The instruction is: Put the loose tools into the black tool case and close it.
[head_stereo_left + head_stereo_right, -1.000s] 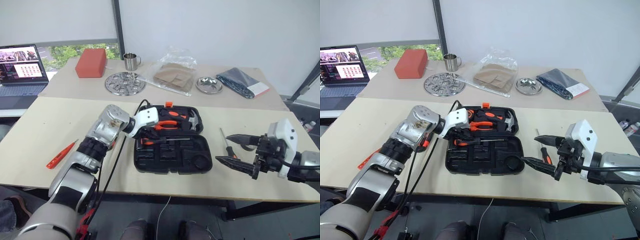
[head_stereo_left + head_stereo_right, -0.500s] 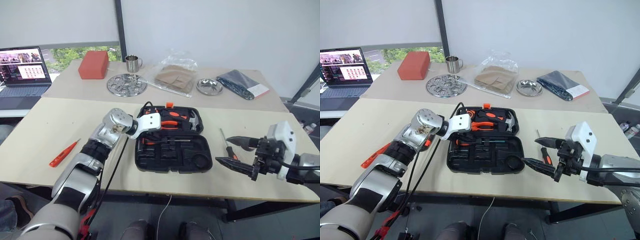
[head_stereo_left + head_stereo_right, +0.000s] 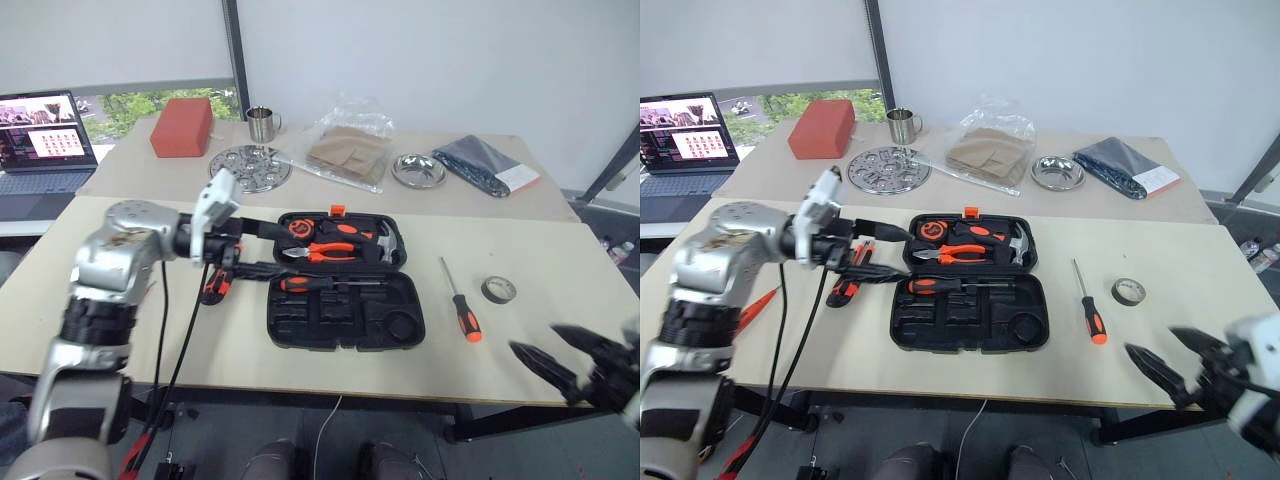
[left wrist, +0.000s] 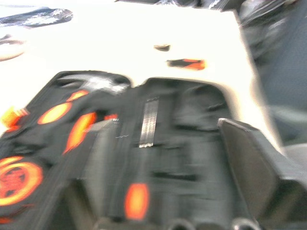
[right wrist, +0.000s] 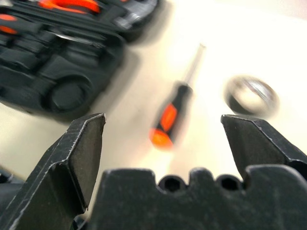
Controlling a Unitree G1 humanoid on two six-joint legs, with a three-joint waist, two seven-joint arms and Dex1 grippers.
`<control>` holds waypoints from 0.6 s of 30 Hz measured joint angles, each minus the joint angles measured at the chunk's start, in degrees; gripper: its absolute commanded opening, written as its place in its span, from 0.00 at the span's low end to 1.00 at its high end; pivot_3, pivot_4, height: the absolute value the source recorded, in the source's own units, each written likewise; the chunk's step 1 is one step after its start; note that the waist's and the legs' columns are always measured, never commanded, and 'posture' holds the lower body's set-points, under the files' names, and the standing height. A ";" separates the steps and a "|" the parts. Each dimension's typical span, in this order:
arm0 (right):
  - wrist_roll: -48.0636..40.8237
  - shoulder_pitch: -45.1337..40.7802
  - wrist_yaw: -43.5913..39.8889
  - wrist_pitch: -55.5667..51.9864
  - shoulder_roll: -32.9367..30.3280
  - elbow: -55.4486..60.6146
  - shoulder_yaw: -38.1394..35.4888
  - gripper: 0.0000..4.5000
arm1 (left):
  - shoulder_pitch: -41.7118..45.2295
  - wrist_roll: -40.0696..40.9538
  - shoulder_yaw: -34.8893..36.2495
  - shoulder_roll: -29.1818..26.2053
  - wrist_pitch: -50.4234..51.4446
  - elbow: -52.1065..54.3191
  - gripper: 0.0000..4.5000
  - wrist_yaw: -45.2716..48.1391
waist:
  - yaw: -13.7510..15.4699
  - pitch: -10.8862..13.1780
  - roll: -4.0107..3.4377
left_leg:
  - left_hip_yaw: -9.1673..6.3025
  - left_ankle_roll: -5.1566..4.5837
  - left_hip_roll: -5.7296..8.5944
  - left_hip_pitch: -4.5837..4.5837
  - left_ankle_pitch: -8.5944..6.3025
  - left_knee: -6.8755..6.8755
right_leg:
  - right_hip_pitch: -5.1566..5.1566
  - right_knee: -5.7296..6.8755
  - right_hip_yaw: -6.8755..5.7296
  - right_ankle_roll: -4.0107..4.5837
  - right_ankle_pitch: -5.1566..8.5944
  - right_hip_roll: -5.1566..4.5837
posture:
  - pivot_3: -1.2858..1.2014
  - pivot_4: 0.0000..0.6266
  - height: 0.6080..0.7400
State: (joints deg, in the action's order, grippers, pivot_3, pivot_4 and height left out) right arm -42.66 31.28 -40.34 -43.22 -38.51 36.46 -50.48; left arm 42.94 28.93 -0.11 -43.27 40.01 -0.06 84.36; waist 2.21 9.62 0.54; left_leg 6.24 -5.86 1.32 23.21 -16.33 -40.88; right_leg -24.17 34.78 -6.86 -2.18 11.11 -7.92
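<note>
Beige table [image 3: 560,260] bears open black tool case [image 3: 340,318]; screwdriver [image 3: 459,305] beside it.

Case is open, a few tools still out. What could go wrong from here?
1. The utility knife lies beside the black tool case under the open left tool; a low sweep could knock it.
2. The screwdriver and tape roll sit near the table edge, by the open right tool.
3. The red-orange screwdriver could be missed.

Looks like an office/lab test room w/ plain white walls, window blind [image 3: 110,40], open laptop [image 3: 42,135] on a side desk, and two pale tabletops [image 3: 120,240] set w/ assorted props, e.g. steel mug [image 3: 262,122].
</note>
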 measured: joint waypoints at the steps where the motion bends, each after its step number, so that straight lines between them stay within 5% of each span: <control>1: -0.30 1.55 -0.02 -0.22 0.34 -0.01 -1.44 1.00 | -0.65 1.67 0.75 -0.79 2.05 1.53 1.00 0.01 | -0.07 0.01 -0.01 | 0.01 0.04 0.01 -0.06 -0.02 -0.02 | 0.03 0.01 0.07 -0.02 0.01 -0.01 | 0.52 0.24 0.95; 6: -0.95 0.53 0.55 -0.30 -0.10 0.19 -0.66 1.00 | -3.66 5.03 0.72 -2.27 4.83 7.82 1.00 -0.46 | -0.68 0.03 -0.11 | 0.12 0.17 -0.01 -0.48 -0.04 0.04 | 0.02 0.16 0.88 -0.01 -0.02 -0.12 | 0.52 0.24 0.95; 18: 10.70 -24.87 12.56 0.74 3.08 -11.30 28.73 1.00 | -10.12 3.66 -2.60 -4.60 1.44 14.43 1.00 -4.31 | -1.48 0.04 -0.17 | 0.26 0.34 -0.13 -0.22 0.10 0.20 | -0.25 0.30 1.21 1.04 -0.09 0.49 | 0.52 0.24 0.95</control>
State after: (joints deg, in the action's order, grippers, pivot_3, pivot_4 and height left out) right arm -31.96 6.41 -27.78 -42.47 -35.43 25.16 -21.75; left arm 32.83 32.59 -2.71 -47.87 41.46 14.38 80.05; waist 0.73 9.66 0.37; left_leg 6.49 -5.52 1.20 22.99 -16.23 -40.68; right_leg -24.42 35.08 -5.64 -1.14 11.01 -7.43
